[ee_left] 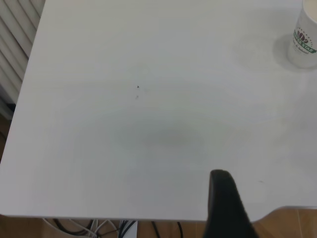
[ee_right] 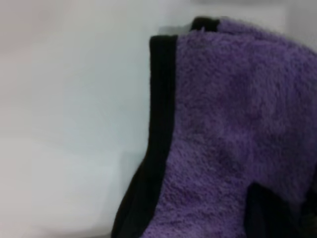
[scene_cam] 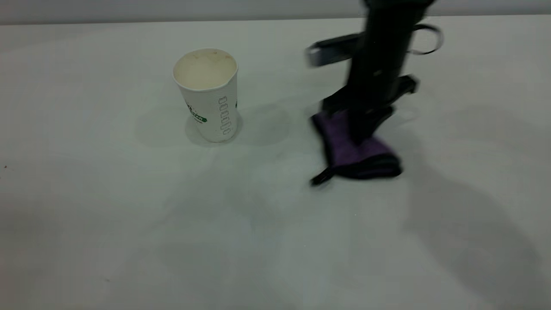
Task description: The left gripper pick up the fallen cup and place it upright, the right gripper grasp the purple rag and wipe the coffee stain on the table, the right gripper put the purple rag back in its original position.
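Note:
The cup (scene_cam: pixel 209 92) stands upright on the white table (scene_cam: pixel 129 224), left of centre, cream inside showing; it also shows in the left wrist view (ee_left: pixel 304 37). My right gripper (scene_cam: pixel 363 129) reaches down from above and is shut on the purple rag (scene_cam: pixel 351 150), which rests on the table right of the cup. In the right wrist view the rag (ee_right: pixel 233 129) fills most of the picture, with its black edging along one side. No coffee stain shows in any view. Part of my left gripper (ee_left: pixel 225 208) shows only in its wrist view, over the table's edge, far from the cup.
A tiny dark speck (ee_left: pixel 137 87) lies on the table; it also shows near the left edge of the exterior view (scene_cam: pixel 5 166). Beyond the table's edge are wooden floor (ee_left: pixel 292 223) and cables (ee_left: pixel 99 228).

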Controlling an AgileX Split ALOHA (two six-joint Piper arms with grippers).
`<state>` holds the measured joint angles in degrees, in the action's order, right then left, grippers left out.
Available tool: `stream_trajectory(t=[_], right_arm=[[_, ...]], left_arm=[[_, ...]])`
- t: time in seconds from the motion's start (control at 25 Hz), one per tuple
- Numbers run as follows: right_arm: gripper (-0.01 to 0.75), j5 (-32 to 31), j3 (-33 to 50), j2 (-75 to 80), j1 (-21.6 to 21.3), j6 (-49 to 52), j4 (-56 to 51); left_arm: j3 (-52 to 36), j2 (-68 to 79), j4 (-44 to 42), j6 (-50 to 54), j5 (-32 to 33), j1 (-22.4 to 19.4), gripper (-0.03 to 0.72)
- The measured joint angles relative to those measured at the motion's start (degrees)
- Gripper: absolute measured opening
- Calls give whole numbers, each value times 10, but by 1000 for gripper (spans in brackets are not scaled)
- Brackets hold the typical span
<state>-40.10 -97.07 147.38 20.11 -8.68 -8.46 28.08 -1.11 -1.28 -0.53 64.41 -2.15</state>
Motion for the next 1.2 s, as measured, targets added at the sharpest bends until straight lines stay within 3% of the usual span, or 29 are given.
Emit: stream_trajectory(t=[0.36,0.48,0.6,0.88,1.0,1.2], right_arm=[[67,-20,0,-1,-118,8,7],[95,-22,0,-1,-121,-23,-5],[174,-22,0,-2,-118,-54,-5],[471,-36,5,-28,-108,-76,-16],[507,-65,8,-72,-107,-76,-16],[501,-157,9,-170,-107,-77,-25]], left_arm=[[0,0,0,0,0,0,511],[0,0,0,0,0,0,511],[0,0,0,0,0,0,511],[0,0,0,0,0,0,511],[0,0,0,0,0,0,511],[0,0,0,0,0,0,511]])
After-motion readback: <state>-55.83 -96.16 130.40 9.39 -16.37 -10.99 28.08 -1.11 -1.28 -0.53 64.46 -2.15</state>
